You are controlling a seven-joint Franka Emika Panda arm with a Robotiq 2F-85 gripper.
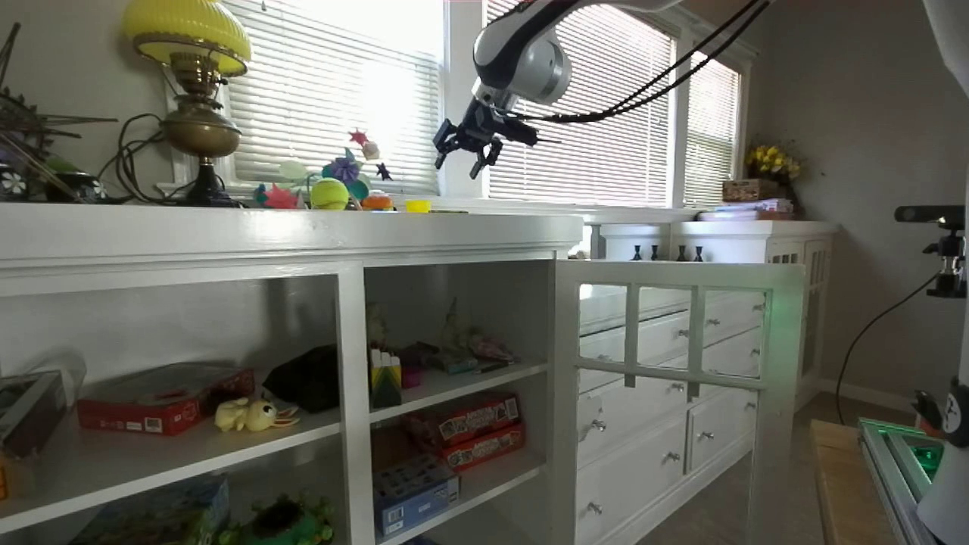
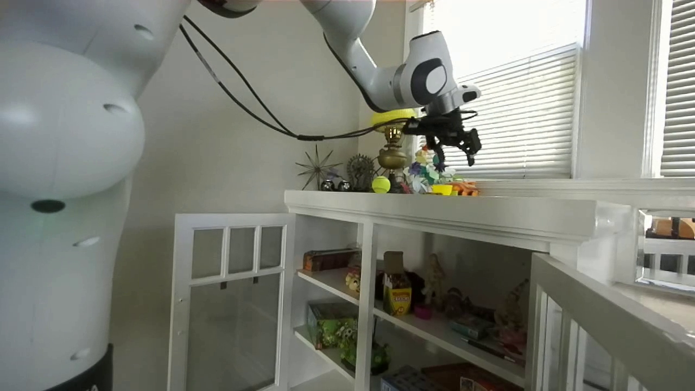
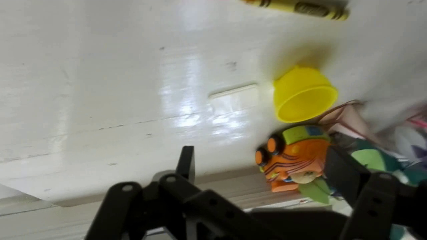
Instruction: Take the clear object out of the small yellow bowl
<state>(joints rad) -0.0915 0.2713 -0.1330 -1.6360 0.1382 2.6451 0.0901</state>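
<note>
Black fingers (image 3: 185, 163) stand well apart on the gripper (image 3: 263, 161), a broad gap between them, and in both exterior views it hangs, pointing down, above the white cabinet top (image 3: 116, 83). On the wrist view's clock face, centred on that gap, the small yellow bowl (image 3: 300, 88) stands at one o'clock, upright (both exterior views show its wider rim uppermost), with part of its plain yellow inside visible. At eleven o'clock a clear rectangular object (image 3: 235, 100) lies flat on the cabinet top, outside the bowl and just beside it, on the bowl's nine o'clock side; glare blurs its lower edge. At three o'clock, near the inner side of one finger, sits an orange wheeled toy (image 3: 297, 158), close to the bowl's six o'clock side (whether the two touch, I cannot tell). Farther out in the same direction, colourful flowers (image 3: 368, 158) are partly hidden behind that finger. A yellow crayon (image 3: 310, 9) lies well away, just past twelve o'clock, near the top of the view. In an exterior view, a tennis ball (image 1: 329, 194) rests at nine o'clock from the bowl, beyond the toy, and a brass lamp (image 1: 200, 132) with a yellow shade (image 1: 189, 30) rises at ten o'clock, farther off. Below, at six o'clock, a shelf (image 1: 469, 389) holds a yellow-and-green box (image 1: 386, 381).
</note>
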